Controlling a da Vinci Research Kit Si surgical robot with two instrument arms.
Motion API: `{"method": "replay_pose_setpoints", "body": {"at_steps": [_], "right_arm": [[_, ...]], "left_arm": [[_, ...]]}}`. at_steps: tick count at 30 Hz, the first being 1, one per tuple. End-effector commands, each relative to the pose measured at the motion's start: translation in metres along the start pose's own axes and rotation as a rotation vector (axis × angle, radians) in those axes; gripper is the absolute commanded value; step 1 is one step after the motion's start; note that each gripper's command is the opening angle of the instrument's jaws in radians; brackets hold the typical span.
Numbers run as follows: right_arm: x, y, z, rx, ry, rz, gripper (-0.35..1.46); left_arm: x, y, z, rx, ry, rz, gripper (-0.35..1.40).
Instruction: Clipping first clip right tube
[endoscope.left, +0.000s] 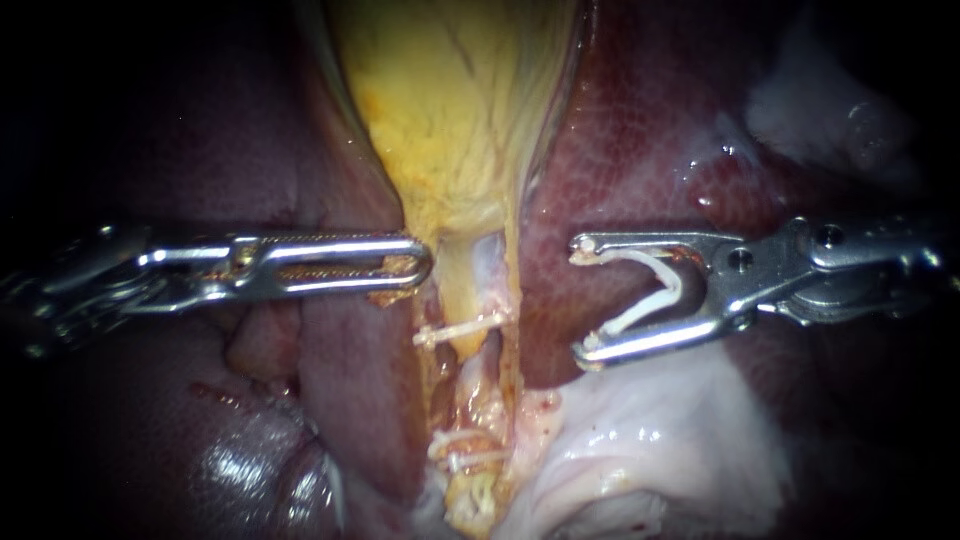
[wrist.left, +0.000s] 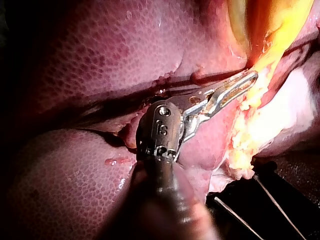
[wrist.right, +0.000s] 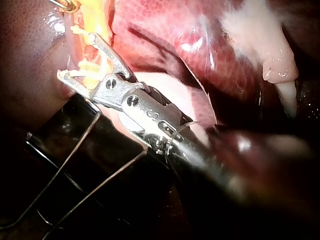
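The yellow gallbladder (endoscope.left: 450, 100) narrows downward between lobes of dark red liver (endoscope.left: 640, 150). Below its neck run pale tubes (endoscope.left: 455, 285); I cannot tell which is the right tube. One white clip (endoscope.left: 460, 330) lies across them and two more clips sit close together lower down. My left instrument (endoscope.left: 420, 265) comes in level, its long jaws shut on the gallbladder's left edge at the neck (wrist.left: 250, 80). My right instrument (endoscope.left: 580, 298) holds a white clip (endoscope.left: 660, 290) between wide-spread jaws. It stands right of the tubes, apart from them, over the liver (wrist.right: 76, 55).
Pale white fatty tissue (endoscope.left: 660, 440) lies below the right instrument. In the wrist views a black binder clip (wrist.right: 75, 130) with wire handles (wrist.left: 260, 200) sits beside the tissue's edge.
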Motion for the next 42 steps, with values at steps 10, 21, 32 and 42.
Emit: {"method": "replay_pose_setpoints", "body": {"at_steps": [10, 21, 32, 42], "right_arm": [[-0.0001, 0.0002, 0.0000, -0.001, 0.000, 0.000, 0.60], [-0.0005, 0.0000, 0.0005, 0.002, 0.000, -0.003, 0.60], [-0.0061, -0.0003, 0.0046, 0.037, -0.089, 0.022, 0.60], [-0.0118, 0.0016, 0.0079, 0.034, -0.158, 0.075, 0.60]], "left_arm": [[-0.0037, -0.0001, -0.0034, -0.026, -0.011, 0.013, -0.35], [-0.0073, 0.0002, -0.0091, -0.055, -0.062, 0.019, -0.35], [-0.0068, -0.0004, -0.0093, -0.060, -0.065, 0.021, -0.35], [-0.0066, -0.0009, -0.0100, -0.063, -0.066, 0.021, -0.35]]}}
